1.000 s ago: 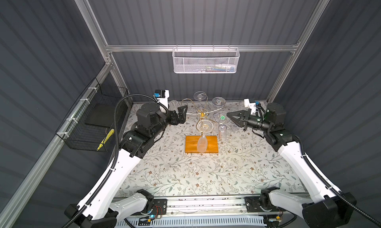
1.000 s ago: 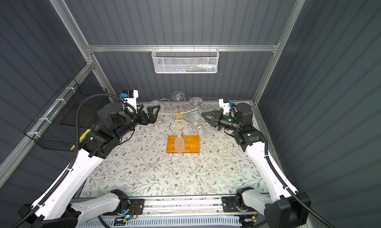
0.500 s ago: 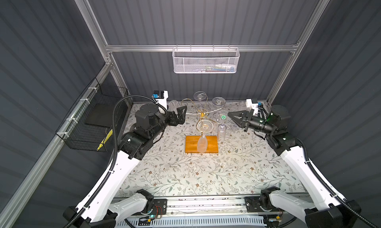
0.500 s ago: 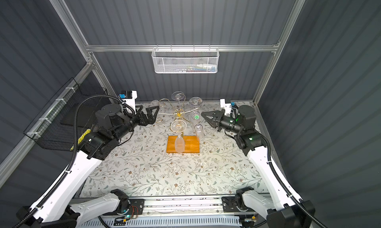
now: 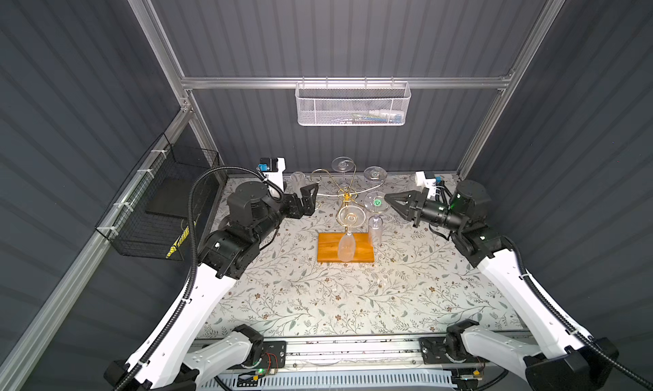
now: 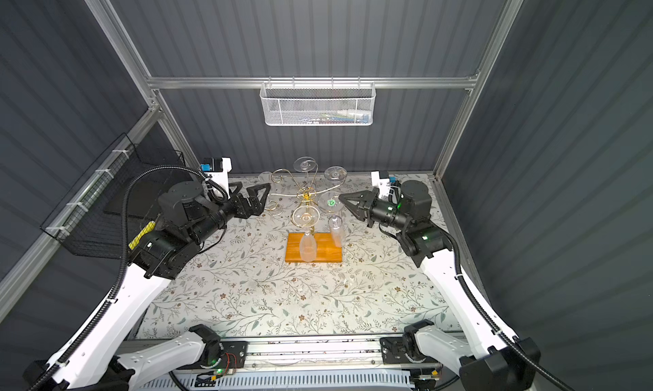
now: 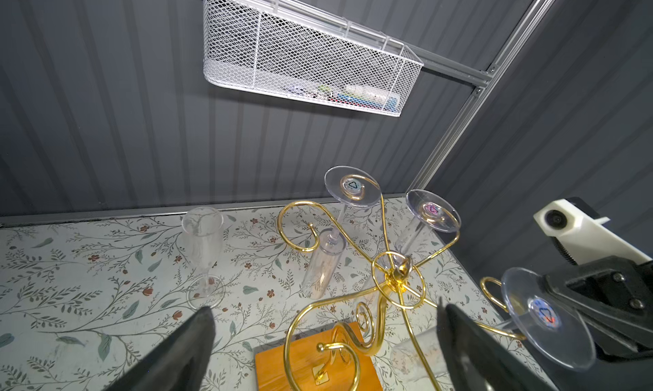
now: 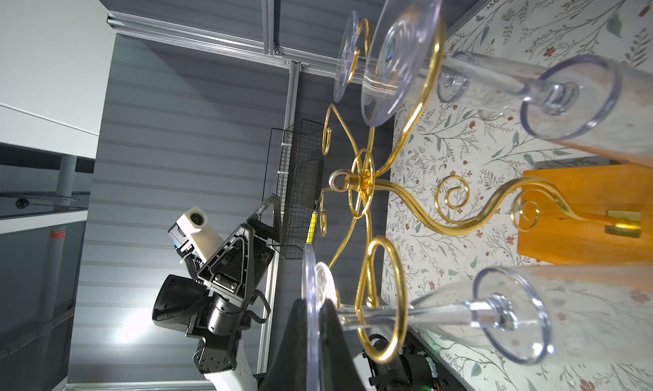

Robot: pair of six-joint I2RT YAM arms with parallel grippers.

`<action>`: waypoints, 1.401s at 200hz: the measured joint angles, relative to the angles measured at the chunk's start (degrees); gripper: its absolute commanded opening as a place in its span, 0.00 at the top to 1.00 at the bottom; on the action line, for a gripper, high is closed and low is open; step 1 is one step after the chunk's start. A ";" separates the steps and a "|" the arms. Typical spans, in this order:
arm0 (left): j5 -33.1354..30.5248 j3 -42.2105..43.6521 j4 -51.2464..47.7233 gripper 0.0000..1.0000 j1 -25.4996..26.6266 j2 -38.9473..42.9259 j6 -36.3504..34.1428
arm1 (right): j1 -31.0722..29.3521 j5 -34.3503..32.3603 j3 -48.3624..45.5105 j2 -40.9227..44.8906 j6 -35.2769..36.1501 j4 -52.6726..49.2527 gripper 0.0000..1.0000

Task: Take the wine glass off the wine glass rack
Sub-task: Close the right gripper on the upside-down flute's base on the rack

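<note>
Standing near the back of the flowered table [image 5: 318, 301], the gold rack [image 5: 348, 195] on its wooden base [image 5: 328, 251] carries four glasses upside down. A fifth glass [image 7: 203, 251] stands upright on the cloth, apart from the rack. The wine glass [image 5: 375, 228] being worked on hangs on the rack's right side, with its stem through a curled wire loop [image 8: 380, 240] and its round foot [image 8: 310, 276] above the loop.

The step in hand looks to be drawing this glass out of the loop. To do it well, I would lift the foot only slightly so that it stops bearing on the wire. Then I would pull along the open side of the curl, keeping the stem in line with the gap. A sideways tug could hook the stem and drag or tip the light rack, which nothing steadies. The grip is on a thin, slippery rim, so a slow pull suits it.

Both arms reach in from opposite sides, elbows bent and wrists about level, pointing at the rack's hub. The left gripper [image 5: 310, 197] hangs near the rack's left curls with its jaws spread wide, holding nothing. The right gripper [image 8: 314, 302] has its jaws pressed together, pinching the edge of the foot.
</note>
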State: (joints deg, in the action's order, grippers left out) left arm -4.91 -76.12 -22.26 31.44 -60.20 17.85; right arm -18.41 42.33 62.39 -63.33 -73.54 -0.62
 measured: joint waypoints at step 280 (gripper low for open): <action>-1.03 0.76 -0.96 0.00 0.00 1.07 -0.24 | 4.26 -5.29 7.15 -6.01 -2.84 -1.14 1.00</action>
State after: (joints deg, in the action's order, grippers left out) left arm -5.93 -75.35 -23.22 31.44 -59.13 17.61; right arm -14.15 37.04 69.54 -69.34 -76.38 -1.76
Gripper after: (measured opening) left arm 0.996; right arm 0.078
